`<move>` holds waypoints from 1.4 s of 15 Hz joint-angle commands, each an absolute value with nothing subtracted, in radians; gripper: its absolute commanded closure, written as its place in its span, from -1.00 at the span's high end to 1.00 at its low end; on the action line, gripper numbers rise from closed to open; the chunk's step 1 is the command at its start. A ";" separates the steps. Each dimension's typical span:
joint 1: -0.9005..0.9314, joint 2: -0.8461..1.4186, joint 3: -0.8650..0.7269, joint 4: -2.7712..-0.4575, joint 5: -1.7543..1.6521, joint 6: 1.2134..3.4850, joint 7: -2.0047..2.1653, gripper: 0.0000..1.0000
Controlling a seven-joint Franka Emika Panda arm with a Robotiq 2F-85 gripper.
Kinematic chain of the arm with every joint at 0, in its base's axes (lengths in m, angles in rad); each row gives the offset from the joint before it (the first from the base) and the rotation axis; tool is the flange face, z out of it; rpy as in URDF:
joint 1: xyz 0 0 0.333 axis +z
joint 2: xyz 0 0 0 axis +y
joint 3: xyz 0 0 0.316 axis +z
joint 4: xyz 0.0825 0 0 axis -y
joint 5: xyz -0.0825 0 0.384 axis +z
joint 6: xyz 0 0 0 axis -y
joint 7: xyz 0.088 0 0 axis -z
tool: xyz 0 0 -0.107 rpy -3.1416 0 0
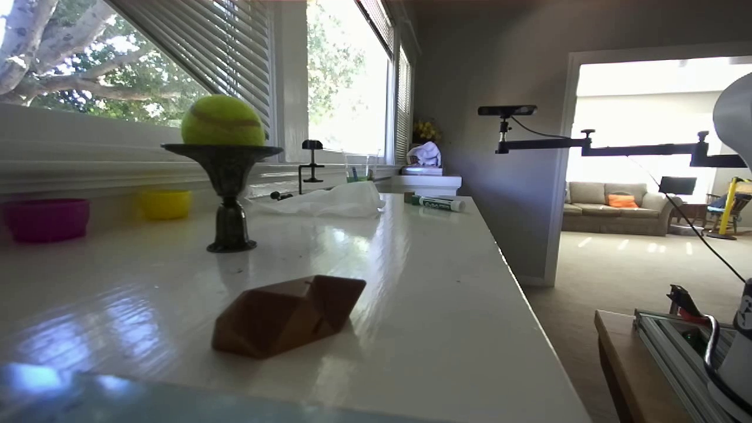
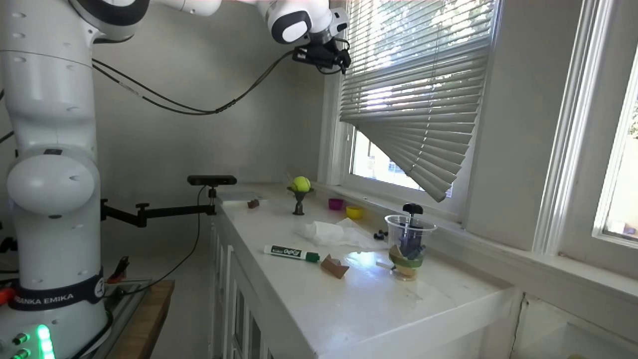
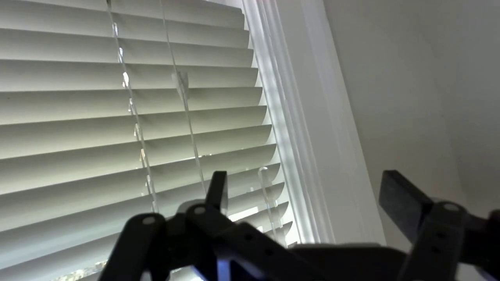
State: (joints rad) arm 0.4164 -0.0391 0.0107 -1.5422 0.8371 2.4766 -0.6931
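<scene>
My gripper is open, with nothing between its fingers. In an exterior view the gripper is high up, at the near-wall edge of the window and well above the counter. White slatted blinds fill the left of the wrist view and are nearest to the gripper; contact is not visible. They also show in both exterior views, with their bottom edge hanging aslant. A clear rod and thin cords hang before the slats. The white window frame appears between the fingers. The gripper is out of sight in the other exterior picture.
The white counter bears a tennis ball on a dark stand, purple and yellow cups, a marker, a crumpled cloth, brown pieces and a clear cup. A camera arm stands beside it.
</scene>
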 commanded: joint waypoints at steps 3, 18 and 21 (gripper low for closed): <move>0.418 -0.023 0.014 -1.526 0.808 2.504 -0.757 1.00; 0.413 0.082 0.008 -1.424 0.699 2.571 -0.799 1.00; 0.413 0.104 0.007 -1.397 0.697 2.567 -0.797 1.00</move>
